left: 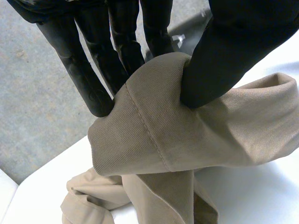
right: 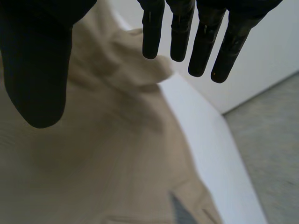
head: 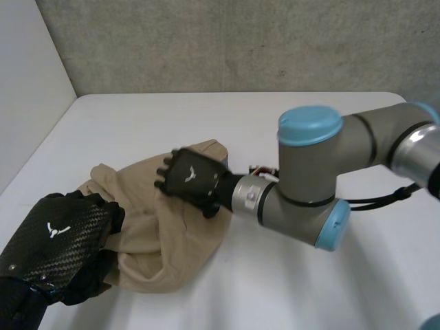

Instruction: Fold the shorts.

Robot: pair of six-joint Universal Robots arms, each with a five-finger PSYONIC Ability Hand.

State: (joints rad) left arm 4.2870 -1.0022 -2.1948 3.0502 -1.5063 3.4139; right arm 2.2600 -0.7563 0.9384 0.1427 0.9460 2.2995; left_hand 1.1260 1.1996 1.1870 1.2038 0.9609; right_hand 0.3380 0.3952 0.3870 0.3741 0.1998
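1. Left hand [head: 62, 244]: it sits at the table's [head: 289, 289] near-left corner, over the near end of the shorts [head: 161, 240]. In the left wrist view we find its fingers [left: 88, 70] and thumb [left: 233, 51] closed on a hemmed edge of the cloth, which is pinched between them. The edge is raised off the table, and the rest of the cloth hangs down in folds from it.

2. Right hand [head: 191, 175]: it moves above the far part of the shorts, back uppermost, wrist toward the table's right edge. In the right wrist view its fingers [right: 203, 42] are straight and spread, with the thumb [right: 39, 70] set apart from them. We see nothing gripped.

3. Right arm [head: 309, 179]: it reaches in from the table's right edge across the middle, ending at the shorts.

4. Shorts: beige and bunched, not laid flat. They occupy the table's left half, close to its left edge and nearer the near edge than the far one. One rounded lobe rests on the table toward the near edge, just beside the left hand.

5. Both hands are at the same garment, the left at a hem and the right above the far part.
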